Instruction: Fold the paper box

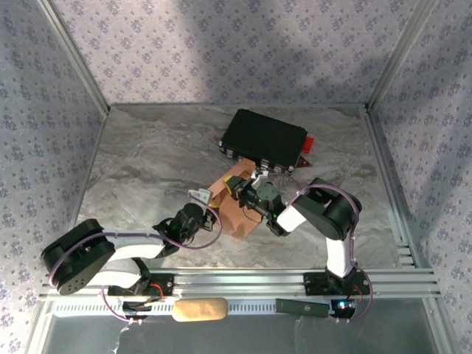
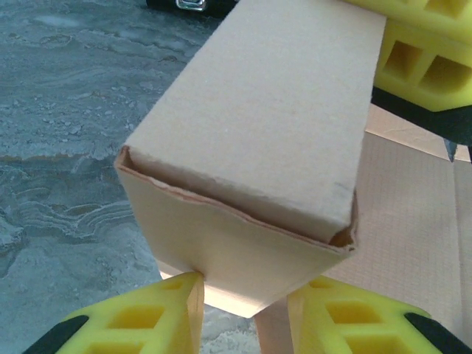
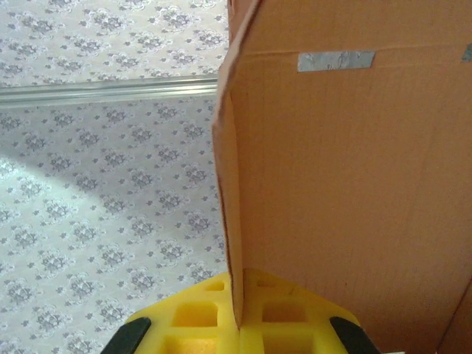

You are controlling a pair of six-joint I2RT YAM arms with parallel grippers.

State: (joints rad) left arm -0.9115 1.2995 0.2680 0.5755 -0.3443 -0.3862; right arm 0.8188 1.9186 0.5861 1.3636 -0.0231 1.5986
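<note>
— Yellow foam pads (image 2: 147,324) of the left jaws nearest, latticed, standing moderately apart below the near end of the paper box (image 2: 258,125). No clamping evident.
— And the right jaws?
— Closed narrow on a thin wall edge at the far end, pads (image 3: 192,321) on either side of it.
— Where on the surface (image 1: 147,162)?
— Around the middle, between both arms, just near of the black case (image 1: 265,139), with a flat unfolded panel lying alongside.
— Handling?
— Probably very light. Rectangular tube shape, one end closed. Thin salmon-tan cardboard, matte, faintly ribbed; stiff along creases, easily dented mid-panel. Ragged edge at the tucked end flap, small gap at one corner. Likely to skate on the smooth marbled stone.
— Where to take hold?
— Best across opposite long walls close to a corner, gently. Better avoided: the grey tape strip (image 3: 335,60), probably slicker.
</note>
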